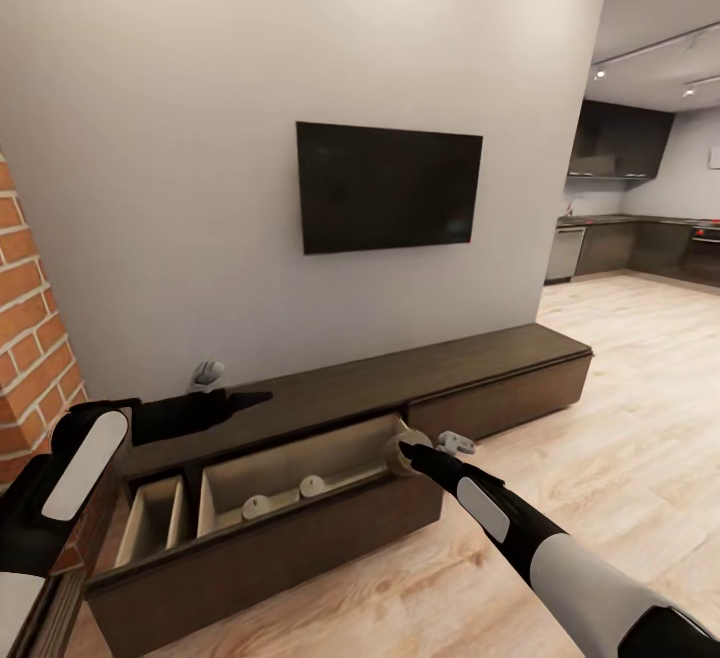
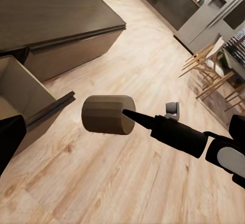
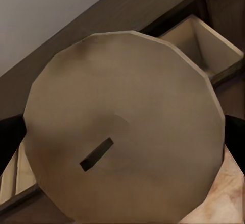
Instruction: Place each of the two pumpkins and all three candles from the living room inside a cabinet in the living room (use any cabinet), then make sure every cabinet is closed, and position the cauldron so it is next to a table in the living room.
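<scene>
Now right gripper (image 1: 408, 453) is clamped on a candle (image 1: 402, 449), hanging at the right end rim of the cabinet (image 1: 420, 383)'s open drawer (image 1: 290, 483); two candles (image 1: 285, 496) lie inside, cabinet top and wall behind. Left gripper (image 1: 262, 398) over cabinet top, opening unclear.

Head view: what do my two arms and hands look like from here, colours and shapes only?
Both arms are glossy black with white inset panels. The right arm has a pale grey rounded forearm shell, then a black wrist with a white oval panel, tapering to a slim black right hand. The left arm carries a long white rounded panel; the left hand is black, flat and pointed.
</scene>
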Motion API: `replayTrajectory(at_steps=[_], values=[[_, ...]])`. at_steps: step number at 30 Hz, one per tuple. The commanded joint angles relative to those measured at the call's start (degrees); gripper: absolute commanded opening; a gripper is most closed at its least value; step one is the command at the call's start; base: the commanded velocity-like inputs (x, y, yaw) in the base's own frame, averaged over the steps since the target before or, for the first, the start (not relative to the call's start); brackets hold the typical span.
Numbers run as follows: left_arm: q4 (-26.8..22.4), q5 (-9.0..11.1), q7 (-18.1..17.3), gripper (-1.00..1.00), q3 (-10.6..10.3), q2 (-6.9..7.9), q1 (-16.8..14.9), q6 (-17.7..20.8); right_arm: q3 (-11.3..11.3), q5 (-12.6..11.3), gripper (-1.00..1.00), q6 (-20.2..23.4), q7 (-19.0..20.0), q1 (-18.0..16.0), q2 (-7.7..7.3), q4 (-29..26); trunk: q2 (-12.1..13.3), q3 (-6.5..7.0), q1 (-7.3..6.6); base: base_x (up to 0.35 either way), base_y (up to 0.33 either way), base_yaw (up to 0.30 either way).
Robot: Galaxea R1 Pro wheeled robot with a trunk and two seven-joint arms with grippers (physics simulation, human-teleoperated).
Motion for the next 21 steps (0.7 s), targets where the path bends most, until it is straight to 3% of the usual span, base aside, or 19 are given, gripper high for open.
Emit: replayTrajectory(at_steps=[1,17,21], values=[[0.0,-0.1,-0.3,1.00,0.0,0.03,0.0,0.2,0.2,-0.4,-1.00,0.1,0.1,-0.1,-0.06,-0.1,0.0,-0.06,0.02,0.287,-0.150,0.000],[0.0,-0.2,-0.2,1.00,0.0,0.03,0.0,0.1,0.3,-0.3,-1.00,-0.4,0.3,-0.1,-0.07,-0.1,0.0,-0.06,0.02,0.322,-0.021,0.001],[0.0,-0.2,-0.2,1.00,0.0,0.03,-0.1,0.1,0.3,-0.3,-1.00,-0.4,0.2,-0.1,-0.06,-0.1,0.0,-0.06,0.02,0.325,-0.072,0.176]])
